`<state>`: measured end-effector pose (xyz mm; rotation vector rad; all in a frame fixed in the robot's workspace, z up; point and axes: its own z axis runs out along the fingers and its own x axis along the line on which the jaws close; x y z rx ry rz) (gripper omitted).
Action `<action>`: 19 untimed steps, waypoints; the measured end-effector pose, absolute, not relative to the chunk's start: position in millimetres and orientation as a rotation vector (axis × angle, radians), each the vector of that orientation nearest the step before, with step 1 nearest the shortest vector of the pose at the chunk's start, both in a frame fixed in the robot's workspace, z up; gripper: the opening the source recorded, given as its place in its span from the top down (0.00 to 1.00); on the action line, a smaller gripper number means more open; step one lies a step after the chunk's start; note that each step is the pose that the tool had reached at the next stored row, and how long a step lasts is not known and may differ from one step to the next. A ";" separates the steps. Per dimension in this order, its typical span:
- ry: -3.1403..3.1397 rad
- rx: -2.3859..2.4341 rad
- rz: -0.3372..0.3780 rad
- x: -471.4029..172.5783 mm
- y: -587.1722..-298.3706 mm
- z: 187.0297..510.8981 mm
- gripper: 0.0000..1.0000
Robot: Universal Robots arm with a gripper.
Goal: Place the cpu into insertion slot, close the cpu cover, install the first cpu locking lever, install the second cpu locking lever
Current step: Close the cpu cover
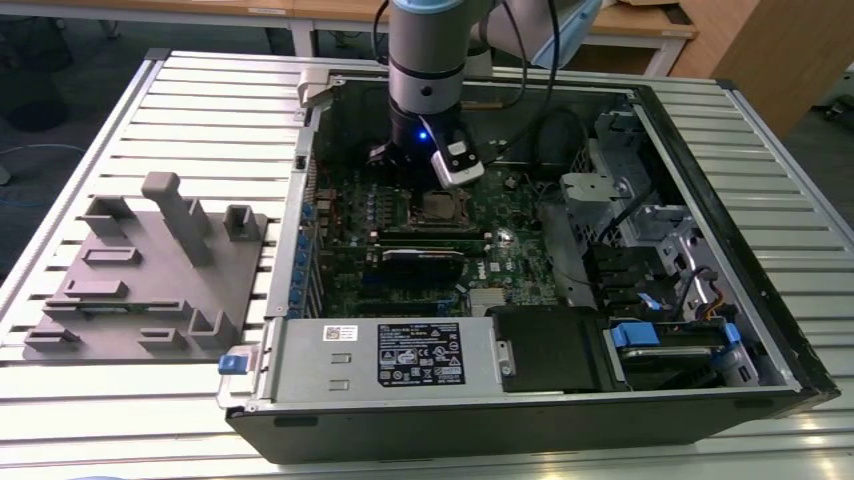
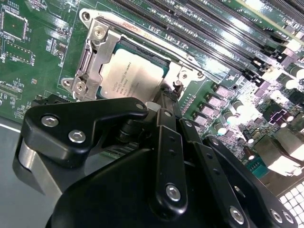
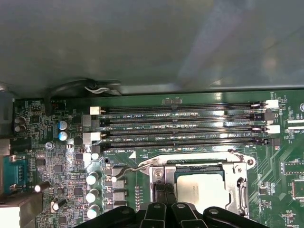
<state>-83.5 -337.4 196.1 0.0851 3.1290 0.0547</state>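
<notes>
**Desk:** Open computer case [image 1: 534, 425], green motherboard [image 2: 42, 61] exposed?

**Photographer:** Yes. The gripper [image 2: 166, 102], jaws drawn together, sits beside the insertion slot [image 3: 199, 167]. The cpu cover [image 2: 102, 52] lies flat over the seated cpu [image 2: 130, 78].

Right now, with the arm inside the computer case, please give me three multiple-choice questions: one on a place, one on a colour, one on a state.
1. Where is the cpu? A. in a person's hand B. in the insertion slot C. in a blue tray
2. What colour is its top? A. silver-grey B. red C. blue
3. How is the cpu cover? A. standing upright B. taken away C. lying down around the chip
Answers: 1 B, it sits inside the socket frame; 2 A, dull metal shows in both wrist views; 3 C, its frame lies flat around the chip.
</notes>
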 end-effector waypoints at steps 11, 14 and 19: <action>3.129 0.085 0.056 -83.4 -337.3 202.2 0.90; 3.129 0.085 0.055 -83.4 -337.4 206.3 0.90; 3.129 0.085 0.055 -83.4 -337.4 216.3 0.90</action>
